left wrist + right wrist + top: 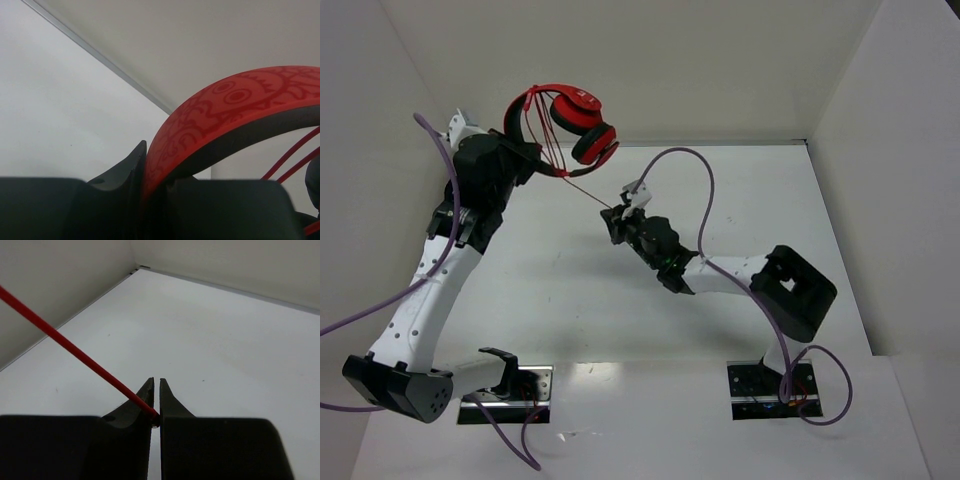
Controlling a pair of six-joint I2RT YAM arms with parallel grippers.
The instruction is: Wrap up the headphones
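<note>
**Cable drawn tight between two grips**

The left gripper (527,156) has the headphones (565,118) up off the table (570,300). In the left wrist view its jaws are clamped on the patterned red headband (225,107), which rises from between them and arches away to the right. That grip makes sense: it holds the band as a fixed frame to wind around, and leaves both ear cups (592,143) hanging free beyond the jaws.

Over to the right gripper (618,215). Its jaws are nearly together, pinching the thin red cable (75,347) close to the tips of the fingers. From there the cable runs straight up and away to the left, with no sag at all. The top view shows the same line, taut from the jaws to the headphones. The tension is likely deliberate, so that each turn lies snug instead of drooping.

Red strands (292,160) already cross under the band just beyond the left jaws, so I'd judge the wrap to be partly done. How much cable trails behind the right jaws cannot be seen.
</note>
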